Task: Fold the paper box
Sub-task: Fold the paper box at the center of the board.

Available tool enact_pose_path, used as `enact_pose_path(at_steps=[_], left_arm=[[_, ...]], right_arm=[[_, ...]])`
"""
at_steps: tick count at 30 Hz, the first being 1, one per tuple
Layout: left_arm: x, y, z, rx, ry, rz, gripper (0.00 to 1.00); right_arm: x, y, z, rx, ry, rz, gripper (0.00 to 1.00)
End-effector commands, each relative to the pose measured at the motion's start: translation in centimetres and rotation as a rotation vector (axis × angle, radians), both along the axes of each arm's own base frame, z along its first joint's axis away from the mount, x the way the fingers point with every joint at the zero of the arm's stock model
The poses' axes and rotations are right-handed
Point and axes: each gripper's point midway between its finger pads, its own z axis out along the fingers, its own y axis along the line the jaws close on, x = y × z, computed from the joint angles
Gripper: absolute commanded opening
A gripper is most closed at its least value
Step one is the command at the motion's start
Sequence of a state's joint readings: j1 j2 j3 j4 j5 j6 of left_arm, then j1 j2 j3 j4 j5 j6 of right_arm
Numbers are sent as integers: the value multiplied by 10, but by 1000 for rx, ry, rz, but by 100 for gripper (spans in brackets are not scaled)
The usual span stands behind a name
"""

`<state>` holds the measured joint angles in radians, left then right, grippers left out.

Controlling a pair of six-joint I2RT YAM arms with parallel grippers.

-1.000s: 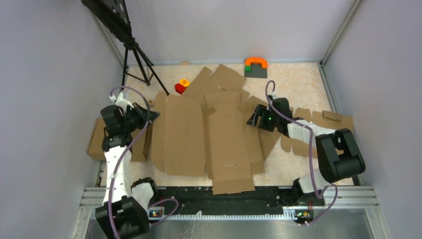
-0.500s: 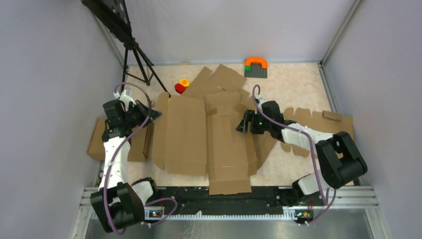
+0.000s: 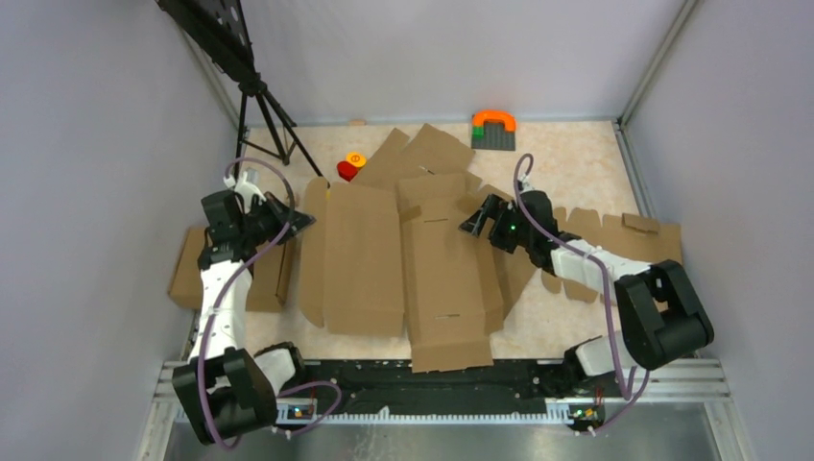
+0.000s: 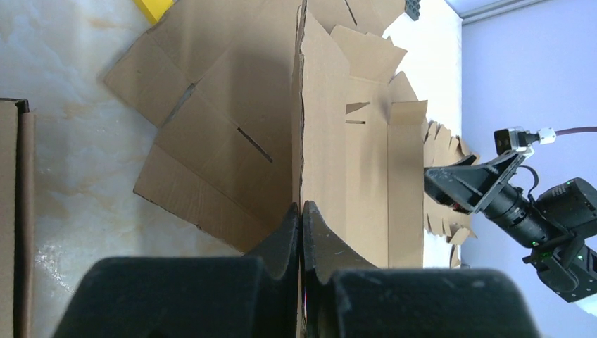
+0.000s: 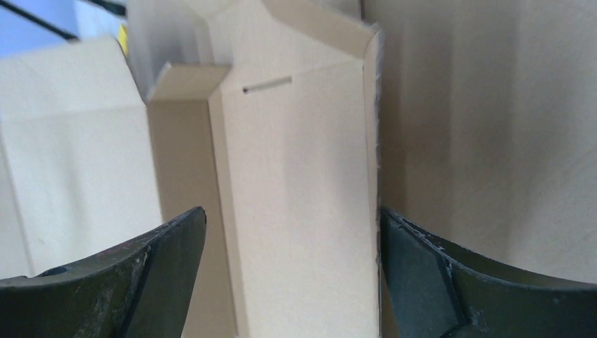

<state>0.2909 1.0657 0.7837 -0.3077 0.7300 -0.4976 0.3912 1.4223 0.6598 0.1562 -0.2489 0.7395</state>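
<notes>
Starts nearest the bases with the paper box (image 3: pixel 437 288), spread mostly flat across the middle of the table (image 3: pixel 576 154), its near flap reaching the black rail (image 3: pixel 384 384). Pinches the box's raised left flap with the left gripper (image 3: pixel 299 220): fingers (image 4: pixel 281 239) pressed together, with the cardboard edge running straight up from between the tips in the left wrist view. Straddles a narrow panel on the box's right side with the right gripper (image 3: pixel 477 219): fingers (image 5: pixel 155 260) spread wide, the slitted panel lying between them and the right pad level with the panel's edge. Cannot tell whether that pad touches; grips nothing. Shows a plain cardboard slab (image 3: pixel 187 269) flat by the left wall, beside and partly under the left arm. Shows more die-cut cardboard (image 3: pixel 643 230) beneath and beyond the right arm. Farther back, shows a red and yellow piece (image 3: pixel 350 166) just off the box's far left corner, a black tripod (image 3: pixel 264 106) in the far left corner, and an orange, green and grey block (image 3: pixel 493 129) near the back wall.
</notes>
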Motion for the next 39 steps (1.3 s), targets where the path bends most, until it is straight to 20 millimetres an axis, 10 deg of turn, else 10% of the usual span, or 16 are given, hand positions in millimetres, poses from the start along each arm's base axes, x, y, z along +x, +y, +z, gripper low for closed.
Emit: enact_pose_path(at_steps=[1,12,26,39], left_arm=[[4,-5,16,15,-53,-46,0],[3,-8,11,20,-37,-61,0],[2,-12,8,23,-24,-81,0],[1,-13,7,35,-20,-86,0]], right_arm=[[30,-2,32,161,-48,-149,88],[55,-4,40,429,49,-376,81],[54,1,23,532,118,-415,14],[75,1,2,499,133,-367,0]])
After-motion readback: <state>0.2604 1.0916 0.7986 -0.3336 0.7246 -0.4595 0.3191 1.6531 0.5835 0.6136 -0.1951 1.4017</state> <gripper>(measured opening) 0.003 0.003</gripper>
